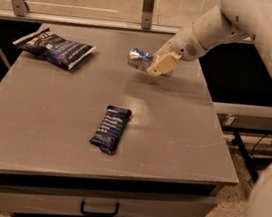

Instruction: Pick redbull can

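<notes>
The redbull can (139, 59) is small, silver and blue, and crumpled. It is held sideways above the back middle of the grey table (48, 118). My gripper (154, 65) reaches in from the upper right on the white arm. Its beige fingers (162, 64) are closed around the can's right end. The can hangs slightly above the tabletop, with a shadow beneath it.
A large dark blue chip bag (58, 49) lies at the back left. A flat dark navy bar wrapper (110, 128) lies near the table's middle. A rail with metal posts (149, 1) runs behind the table. A drawer handle (99, 210) is at the front.
</notes>
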You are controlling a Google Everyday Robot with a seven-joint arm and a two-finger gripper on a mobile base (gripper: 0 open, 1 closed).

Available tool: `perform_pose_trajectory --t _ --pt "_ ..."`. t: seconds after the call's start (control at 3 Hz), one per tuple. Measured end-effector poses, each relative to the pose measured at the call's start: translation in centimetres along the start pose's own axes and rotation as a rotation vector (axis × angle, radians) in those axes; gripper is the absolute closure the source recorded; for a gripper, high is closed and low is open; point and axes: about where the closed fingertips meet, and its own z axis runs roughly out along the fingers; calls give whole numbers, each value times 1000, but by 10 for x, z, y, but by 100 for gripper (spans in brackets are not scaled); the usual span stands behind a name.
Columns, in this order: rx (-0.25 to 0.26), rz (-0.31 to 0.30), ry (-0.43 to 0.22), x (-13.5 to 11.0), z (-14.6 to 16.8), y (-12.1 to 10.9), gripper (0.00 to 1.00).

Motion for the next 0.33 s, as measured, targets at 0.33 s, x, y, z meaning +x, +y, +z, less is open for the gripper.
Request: perform_pose_trajectory --t 0.33 --pt "-92 -146 -111 -39 -24 63 100"
